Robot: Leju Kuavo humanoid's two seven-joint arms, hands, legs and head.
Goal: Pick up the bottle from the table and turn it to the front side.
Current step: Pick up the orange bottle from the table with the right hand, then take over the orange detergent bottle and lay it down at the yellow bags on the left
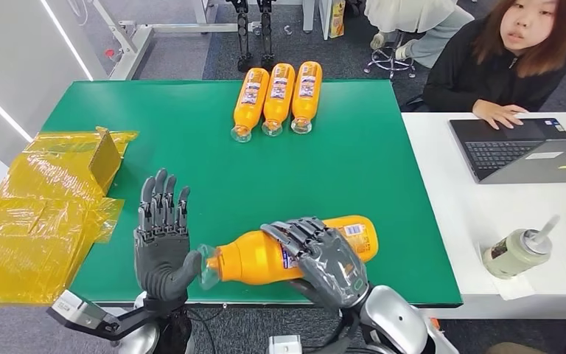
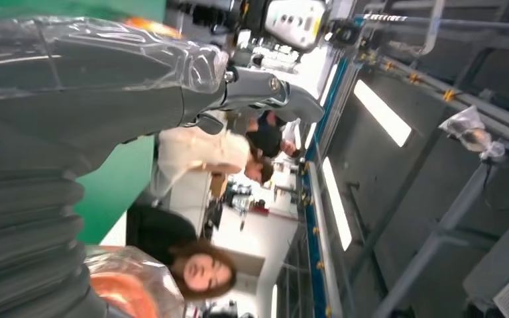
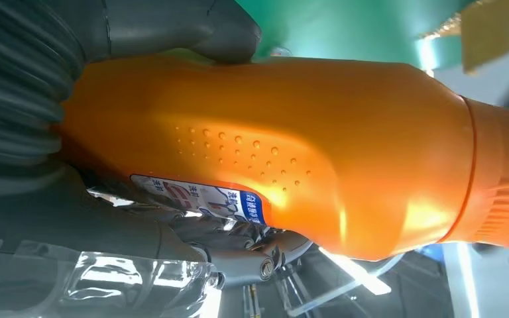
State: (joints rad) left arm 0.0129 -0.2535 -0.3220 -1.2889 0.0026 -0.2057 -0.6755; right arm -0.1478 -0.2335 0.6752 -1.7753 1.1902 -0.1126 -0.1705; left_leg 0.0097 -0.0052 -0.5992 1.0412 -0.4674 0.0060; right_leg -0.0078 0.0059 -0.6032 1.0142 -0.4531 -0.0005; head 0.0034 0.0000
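Bottle [image 1: 265, 254] lies gripped in right hand [image 1: 324, 258], cap touching left hand [image 1: 163, 247]

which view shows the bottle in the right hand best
Head view: the whole bottle lies sideways in the right hand. The right wrist view gives only a close-up of its orange body; the left wrist view only its clear cap and orange neck.

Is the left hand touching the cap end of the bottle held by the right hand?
Touching. In the head view the left hand presses its thumb against the clear cap of the bottle, which the right hand grips around the middle.
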